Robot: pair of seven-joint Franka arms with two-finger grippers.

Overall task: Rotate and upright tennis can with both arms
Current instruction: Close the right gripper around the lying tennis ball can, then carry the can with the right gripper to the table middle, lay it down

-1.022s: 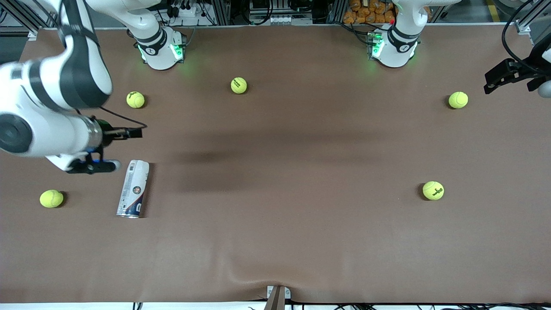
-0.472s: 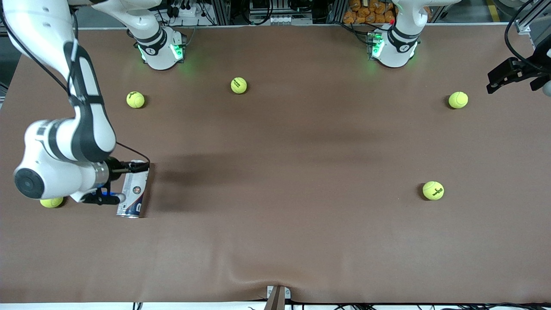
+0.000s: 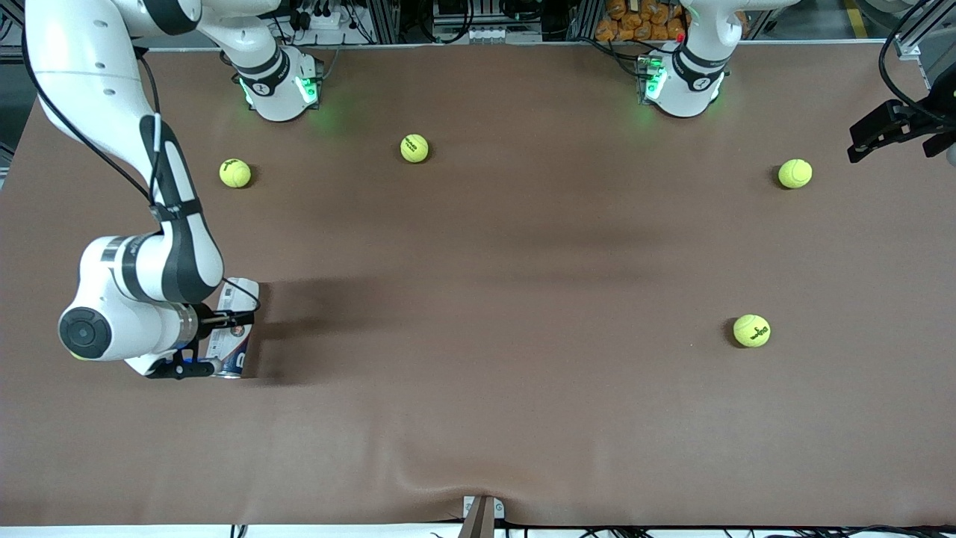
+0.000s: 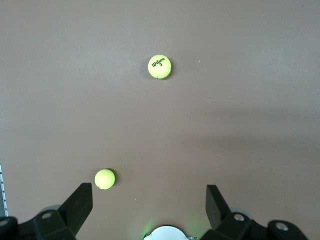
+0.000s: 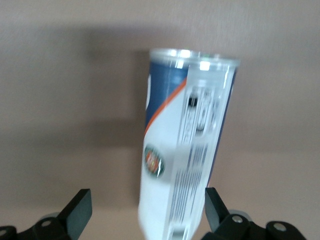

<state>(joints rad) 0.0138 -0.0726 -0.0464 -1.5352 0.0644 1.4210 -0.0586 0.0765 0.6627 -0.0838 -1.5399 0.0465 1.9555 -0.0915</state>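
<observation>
The tennis can [image 3: 235,290] lies on its side on the brown table, at the right arm's end. In the right wrist view the tennis can [image 5: 185,150] shows its white and navy label and its clear rim. My right gripper [image 3: 216,340] hangs low over the can. Seen from the wrist, the right gripper [image 5: 147,210] is open, with the can's white end between its fingers and close to one fingertip [image 5: 216,207]. My left gripper [image 3: 889,131] waits in the air over the left arm's end of the table. Its wrist view shows the left gripper [image 4: 147,202] open and empty.
Several yellow-green tennis balls lie about: one [image 3: 235,172] and another [image 3: 414,148] near the right arm's base, one [image 3: 795,173] under the left gripper's side, one [image 3: 751,330] nearer the front camera. The left wrist view shows two balls [image 4: 159,66] [image 4: 104,179].
My right arm has swung down along the can toward the front camera, and its open gripper now straddles the can. The left gripper has barely drifted.
</observation>
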